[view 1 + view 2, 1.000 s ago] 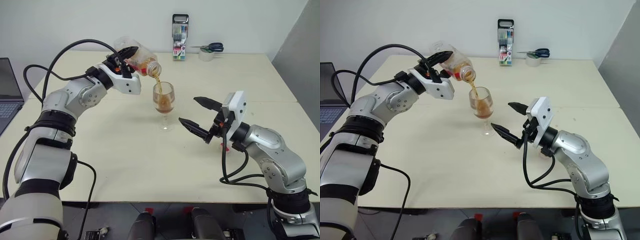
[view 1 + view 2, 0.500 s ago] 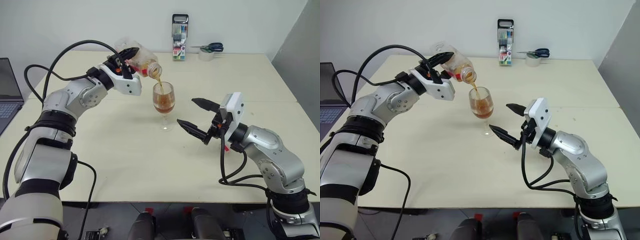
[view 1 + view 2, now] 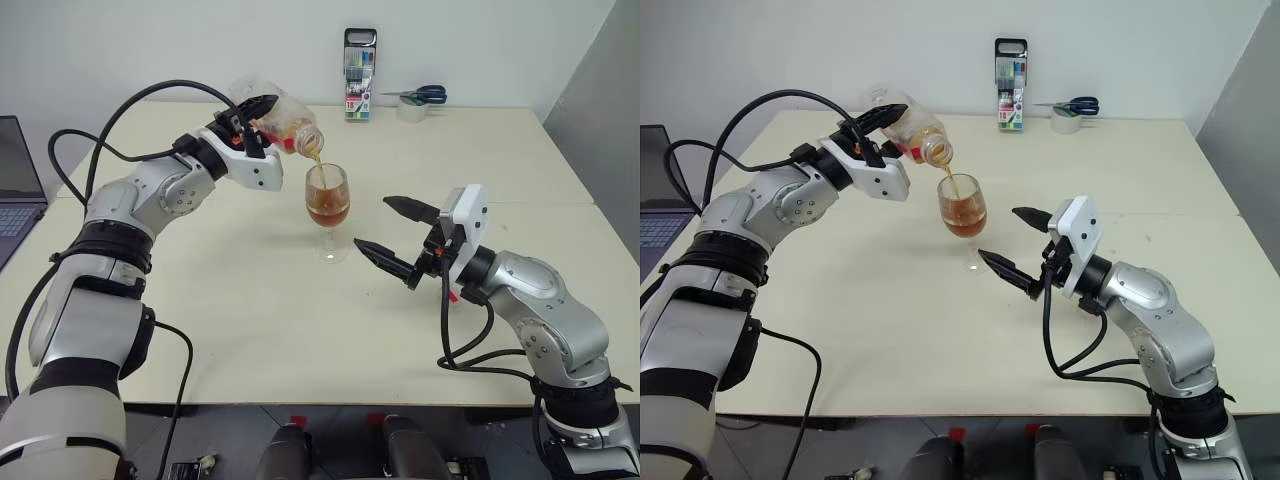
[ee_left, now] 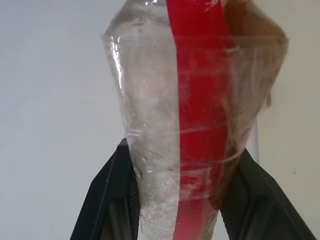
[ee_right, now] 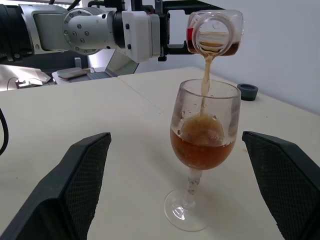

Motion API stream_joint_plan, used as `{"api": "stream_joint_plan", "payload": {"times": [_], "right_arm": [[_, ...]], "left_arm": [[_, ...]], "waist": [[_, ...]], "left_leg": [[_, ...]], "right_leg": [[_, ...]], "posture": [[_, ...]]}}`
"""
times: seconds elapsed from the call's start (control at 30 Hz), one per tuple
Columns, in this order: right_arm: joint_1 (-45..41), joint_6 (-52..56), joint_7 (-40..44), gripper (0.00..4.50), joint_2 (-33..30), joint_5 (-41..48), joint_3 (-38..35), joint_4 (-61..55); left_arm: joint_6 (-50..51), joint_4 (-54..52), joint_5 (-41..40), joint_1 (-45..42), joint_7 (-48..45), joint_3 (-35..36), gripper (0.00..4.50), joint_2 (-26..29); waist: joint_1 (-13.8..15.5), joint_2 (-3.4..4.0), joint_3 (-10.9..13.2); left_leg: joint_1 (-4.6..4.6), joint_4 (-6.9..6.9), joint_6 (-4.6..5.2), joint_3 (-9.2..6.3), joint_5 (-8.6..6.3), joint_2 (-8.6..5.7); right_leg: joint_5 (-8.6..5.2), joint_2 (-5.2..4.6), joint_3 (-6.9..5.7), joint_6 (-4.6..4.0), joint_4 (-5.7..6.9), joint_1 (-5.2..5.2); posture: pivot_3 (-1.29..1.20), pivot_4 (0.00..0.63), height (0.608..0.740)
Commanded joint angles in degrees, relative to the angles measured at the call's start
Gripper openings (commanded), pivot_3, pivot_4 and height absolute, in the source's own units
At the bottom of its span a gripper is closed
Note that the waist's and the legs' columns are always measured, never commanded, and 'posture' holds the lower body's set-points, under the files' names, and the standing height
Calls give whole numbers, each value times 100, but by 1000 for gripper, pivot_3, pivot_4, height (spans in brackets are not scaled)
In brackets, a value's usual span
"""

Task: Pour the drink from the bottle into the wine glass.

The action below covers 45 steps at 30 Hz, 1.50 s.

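Now, upper left of frame: left gripper (image 3: pixel 252 118) pinching bottle (image 3: pixel 277 117) mid-body, tilted; thin plastic, light, crushable. Centre: drink (image 3: pixel 327 207) streams into wine glass (image 3: pixel 327 196), fragile, top-heavy; hold by stem. Right: right gripper (image 3: pixel 398 236) fingers spread, empty, just beside glass.

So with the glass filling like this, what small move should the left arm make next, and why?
Probably keep the bottle tilted a moment longer. A thin stream of drink runs into the wine glass, which looks roughly half full, and some drink sits at the bottle's neck. The left fingers clamp the bottle.
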Motion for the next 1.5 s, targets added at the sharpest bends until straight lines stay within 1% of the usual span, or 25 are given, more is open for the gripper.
{"api": "stream_joint_plan", "payload": {"times": [0.03,0.37,0.7,0.83,1.0,1.13,1.27,1.33,1.5], "right_arm": [[-67,-59,-18,4500,26,65,-69,-182],[-146,-73,-7,4500,50,52,-75,-131],[-234,-153,-46,4500,157,-35,-52,-54],[-281,-122,-41,4500,163,-22,-35,-78],[-337,170,164,4500,-27,113,98,-216],[-449,468,426,4500,-302,166,317,-338],[-748,810,286,4500,-263,70,508,-211],[-960,970,98,4500,-175,-92,608,2],[-1181,1037,9,4500,3,-191,717,159]], "left_arm": [[12,-27,-258,-149,-79,147,1672,7],[150,-251,-814,56,-524,333,1672,-99],[784,-1045,-1699,653,-1302,719,1672,-348],[1624,-1277,-2587,908,-1817,1212,1672,-612],[3247,-1912,-3859,1327,-2323,2058,1672,-1036],[4667,-2747,-4606,2000,-2317,2693,1671,-1233],[5743,-3495,-5152,2862,-2271,3157,1671,-1419],[6037,-3782,-5451,3247,-2325,3368,1671,-1530],[6008,-3847,-5727,3638,-2465,3575,1671,-1586]], "waist": [[-2,0,0],[-15,0,0],[-40,0,0],[-59,0,0],[-76,0,0],[-88,0,-1],[-108,0,-1],[-119,-1,-2],[-33,-13,-9]], "left_leg": [[0,0,0,0,0,0],[0,2,-3,0,1,0],[1,3,-4,-1,2,0],[2,5,-2,0,1,1],[3,8,-2,-1,1,3],[6,8,-4,-1,2,5],[10,8,-4,-3,2,6],[14,8,-8,-1,5,7],[11,11,-20,-6,11,6]], "right_leg": [[0,0,0,0,0,0],[0,0,0,0,3,-1],[0,-1,1,0,16,-5],[0,-1,2,0,23,-6],[0,0,2,0,29,-7],[0,0,3,0,31,-8],[0,0,5,0,36,-7],[0,0,7,-1,36,-7],[0,-2,2,-1,33,-5]], "posture": [[0,150,740],[0,150,740],[0,150,740],[0,150,740],[0,150,740],[0,150,740],[0,150,740],[0,150,740],[0,150,740]]}}
